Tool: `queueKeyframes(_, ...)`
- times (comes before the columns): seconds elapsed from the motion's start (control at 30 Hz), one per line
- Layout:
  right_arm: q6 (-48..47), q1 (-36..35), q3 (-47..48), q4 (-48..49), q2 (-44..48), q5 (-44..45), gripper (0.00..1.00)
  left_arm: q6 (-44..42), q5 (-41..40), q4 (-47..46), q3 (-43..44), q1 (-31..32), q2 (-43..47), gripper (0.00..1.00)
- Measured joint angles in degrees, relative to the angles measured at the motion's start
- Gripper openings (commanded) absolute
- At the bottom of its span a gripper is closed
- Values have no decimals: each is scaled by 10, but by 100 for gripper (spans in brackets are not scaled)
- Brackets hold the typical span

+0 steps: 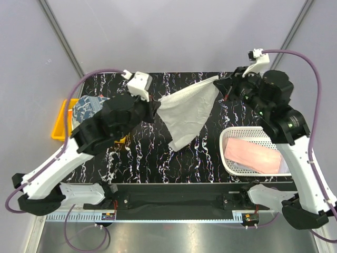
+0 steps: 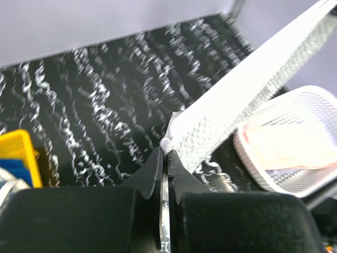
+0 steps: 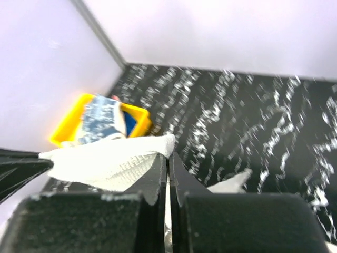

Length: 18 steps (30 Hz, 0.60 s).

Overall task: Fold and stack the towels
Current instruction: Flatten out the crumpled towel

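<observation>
**Both grippers holding a white towel aloft**

Nearest, on the right, a pink towel (image 1: 253,155) is lying in the basket (image 1: 221,143). On the left, a printed towel (image 1: 87,108) is sitting in the tray (image 1: 58,124). Farther back, the white towel (image 1: 189,108) is hanging above the table (image 1: 152,161), stretched between the arms. The left gripper (image 1: 152,103) is clamping one corner and the right gripper (image 1: 227,87) is clamping the other.
</observation>
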<state>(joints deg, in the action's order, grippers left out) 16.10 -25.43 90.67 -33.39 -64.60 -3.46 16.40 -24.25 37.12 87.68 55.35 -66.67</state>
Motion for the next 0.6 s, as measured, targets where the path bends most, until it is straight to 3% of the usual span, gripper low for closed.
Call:
queueKeyframes(0.23, -3, -2, 85, -29, 17, -62, 0, -29, 54, -26, 49, 9, 58, 0)
queueKeyframes(0.5, -3, -4, 172, -44, -25, -75, 0, -30, 55, -32, 157, 10, 32, 0)
queueKeyframes(0.6, -5, -4, 183, -39, -76, -54, 0, -18, 64, -25, 176, -47, -1, 0)
